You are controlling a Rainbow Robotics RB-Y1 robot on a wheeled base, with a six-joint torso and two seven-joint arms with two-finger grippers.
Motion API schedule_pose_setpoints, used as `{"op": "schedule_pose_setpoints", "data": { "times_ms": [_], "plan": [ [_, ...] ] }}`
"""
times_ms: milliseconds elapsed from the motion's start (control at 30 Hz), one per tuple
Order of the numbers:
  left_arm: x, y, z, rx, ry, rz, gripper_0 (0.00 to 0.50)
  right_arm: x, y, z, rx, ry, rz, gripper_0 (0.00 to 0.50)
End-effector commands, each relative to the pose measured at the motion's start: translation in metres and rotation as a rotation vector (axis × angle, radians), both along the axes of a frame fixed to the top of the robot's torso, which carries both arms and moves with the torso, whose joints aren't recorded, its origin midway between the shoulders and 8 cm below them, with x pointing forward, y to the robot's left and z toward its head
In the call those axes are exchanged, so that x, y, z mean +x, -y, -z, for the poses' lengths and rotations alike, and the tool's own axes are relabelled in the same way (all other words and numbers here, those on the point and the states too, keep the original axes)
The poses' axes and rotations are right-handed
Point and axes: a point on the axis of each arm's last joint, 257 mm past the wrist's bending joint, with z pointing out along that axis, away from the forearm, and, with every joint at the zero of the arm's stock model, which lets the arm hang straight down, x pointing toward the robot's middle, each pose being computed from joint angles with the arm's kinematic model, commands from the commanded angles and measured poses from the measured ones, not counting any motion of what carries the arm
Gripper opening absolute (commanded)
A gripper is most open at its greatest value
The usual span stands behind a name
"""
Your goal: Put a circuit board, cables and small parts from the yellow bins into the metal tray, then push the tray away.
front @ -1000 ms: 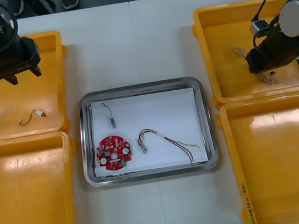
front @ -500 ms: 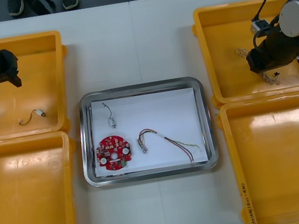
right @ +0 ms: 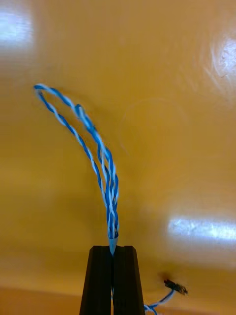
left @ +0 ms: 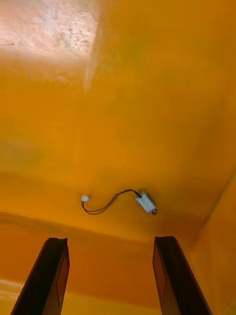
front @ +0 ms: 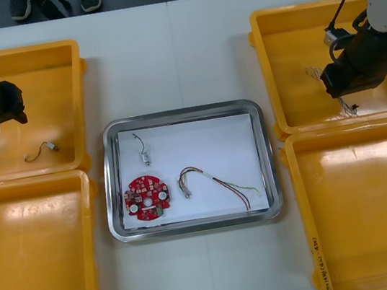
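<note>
Got the blue-and-white cable (right: 101, 152) pinched tight in the right gripper (right: 113, 247) over the far right bin (front: 284, 22), with the tray (front: 181, 113) off to its left and the left gripper (left: 110, 239) gaping wide over the far left bin (front: 58, 70).

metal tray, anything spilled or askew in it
Nothing odd. The metal tray sits square between the yellow bins, holding the circuit board, black cable and red and yellow cable. The right end effector, over the far right bin, is shut on a blue and white cable; the left end effector hangs open over the far left bin.
</note>
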Motion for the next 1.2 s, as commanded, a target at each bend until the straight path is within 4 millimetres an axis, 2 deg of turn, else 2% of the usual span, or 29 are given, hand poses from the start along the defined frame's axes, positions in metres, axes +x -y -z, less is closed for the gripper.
{"op": "schedule_pose_setpoints", "data": {
  "times_ms": [33,200,267,700,1000,1200],
  "plan": [
    [0.008,0.008,0.006,-0.066,0.05,-0.046,0.5,0.017,-0.02,-0.063,0.057,0.094,0.035,0.0],
    [0.008,0.013,0.014,-0.073,0.042,-0.064,0.5,0.014,-0.033,-0.076,0.081,0.101,0.052,0.0],
    [0.007,0.018,0.021,-0.079,0.035,-0.079,0.5,0.009,-0.047,-0.088,0.098,0.104,0.057,0.0],
    [0.007,0.031,0.045,-0.083,0.025,-0.123,0.5,-0.027,-0.082,-0.113,0.128,0.059,0.095,0.0],
    [0.009,0.034,0.06,-0.095,0.04,-0.152,0.5,-0.037,-0.107,-0.118,0.183,0.045,0.15,0.0],
    [0.012,0.037,0.068,-0.116,0.056,-0.165,0.5,-0.051,-0.127,-0.124,0.17,0.046,0.086,0.0]
  ]
}}
